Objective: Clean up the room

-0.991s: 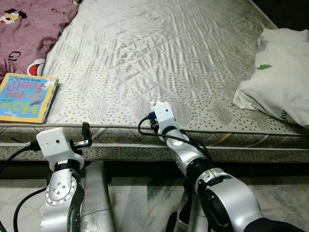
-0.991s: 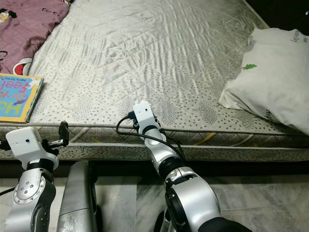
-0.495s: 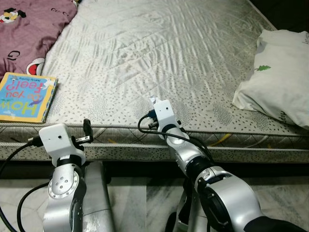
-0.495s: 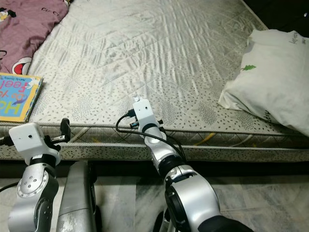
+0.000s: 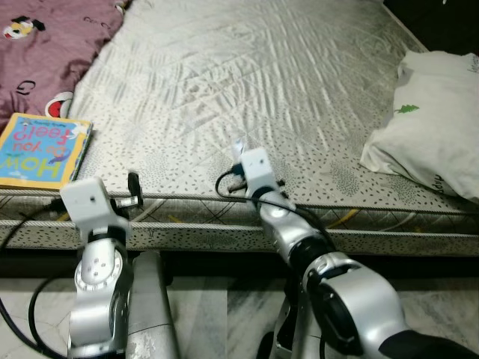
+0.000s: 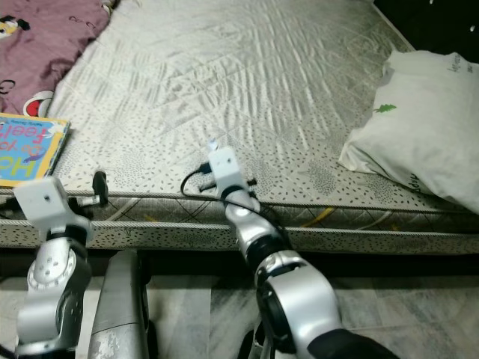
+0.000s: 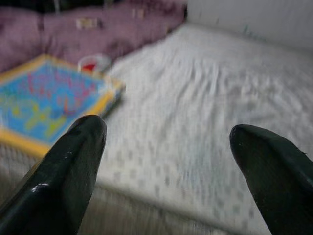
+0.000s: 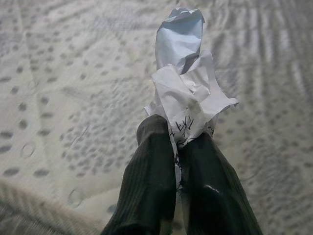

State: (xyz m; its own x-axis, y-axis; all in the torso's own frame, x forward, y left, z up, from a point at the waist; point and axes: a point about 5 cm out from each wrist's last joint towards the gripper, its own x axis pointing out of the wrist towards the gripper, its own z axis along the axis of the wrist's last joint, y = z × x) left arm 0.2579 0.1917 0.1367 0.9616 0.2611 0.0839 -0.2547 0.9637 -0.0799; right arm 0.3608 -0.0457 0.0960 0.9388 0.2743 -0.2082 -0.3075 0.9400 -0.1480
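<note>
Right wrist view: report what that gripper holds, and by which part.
The right gripper is shut on a crumpled paper, pinching its lower end; the rest sticks out past the fingertips, above the mattress.

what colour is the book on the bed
The book is blue with a yellow border and colourful lettering, clearest in the left eye view.

crumpled white paper (image 8: 188, 95), scribbled, pinched upright
</note>
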